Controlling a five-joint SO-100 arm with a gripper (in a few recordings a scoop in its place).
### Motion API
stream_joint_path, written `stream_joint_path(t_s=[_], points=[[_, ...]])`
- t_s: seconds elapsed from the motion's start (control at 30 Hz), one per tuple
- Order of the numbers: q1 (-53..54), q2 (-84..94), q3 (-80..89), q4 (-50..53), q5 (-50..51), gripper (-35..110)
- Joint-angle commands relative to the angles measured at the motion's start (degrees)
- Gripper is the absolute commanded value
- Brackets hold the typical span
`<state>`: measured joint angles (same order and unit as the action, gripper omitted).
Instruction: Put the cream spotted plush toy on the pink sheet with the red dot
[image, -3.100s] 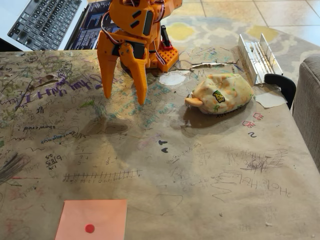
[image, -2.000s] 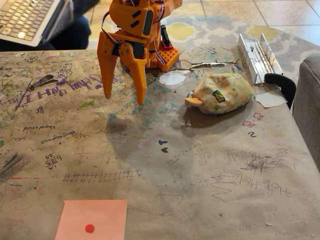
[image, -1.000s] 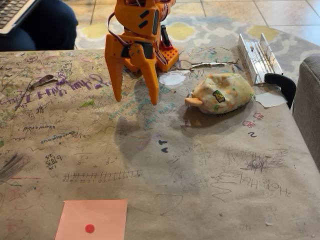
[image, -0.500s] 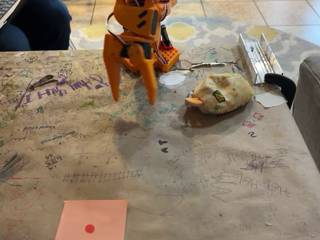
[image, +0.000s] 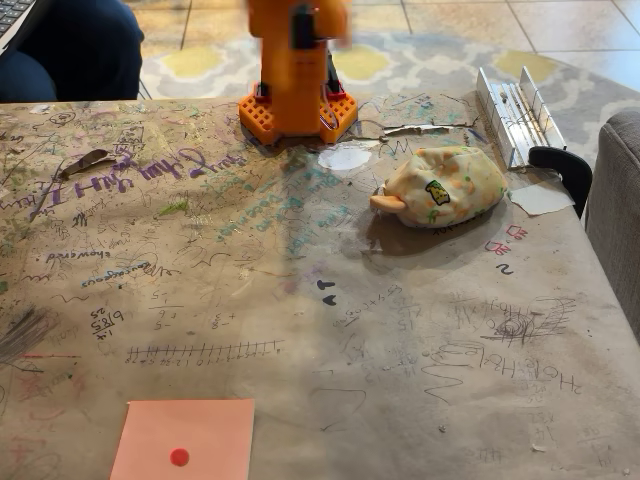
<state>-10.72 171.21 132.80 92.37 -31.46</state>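
On the table, fixed view:
Table: I see a brown surface covered in scribbles, running edge to edge.
Arm: orange; I see its base and lower column at the far edge, blurred near the top of the picture.
Gripper: I cannot tell whether the fingers are apart or together.
Cream spotted plush toy: lying on its side at far right, just right of a white patch, near a metal rail and a black clamp. Nothing touches it.
Long axis: roughly left to right across the picture, slightly tilted, right end farther back.
Pointing: an orange foot or ear sticks out at the left end, toward table centre; a small yellow and black tag faces the camera. I cannot make out the face.
Pink sheet with the red dot: flat at the near left edge, cut off by the bottom of the picture, dot near its middle. Well apart from the toy, diagonally across the table.
Person: a dark trouser leg behind the table at far left.
Step in hand: I judge the task not begun; the toy is ungrasped and the sheet bare.
Next move: I judge the arm must swing toward the picture's right and come down over the toy with fingers spread across its short axis, close on the soft body, lift, then carry it to the near left.
Risk: I judge the plush may squash or slip if gripped at one end.
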Motion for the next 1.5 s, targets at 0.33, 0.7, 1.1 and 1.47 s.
stream_joint_path(t_s=[0.33,0.7,1.1,1.47], points=[[-22.94,-20.21,18.54,-12.57,-16.17,48],[-26.54,-41.84,17.14,-28.3,-13.97,50],[-26.63,-74.44,1.93,-26.63,-13.1,50],[-32.17,-82.79,-5.71,-23.12,-9.58,35]])
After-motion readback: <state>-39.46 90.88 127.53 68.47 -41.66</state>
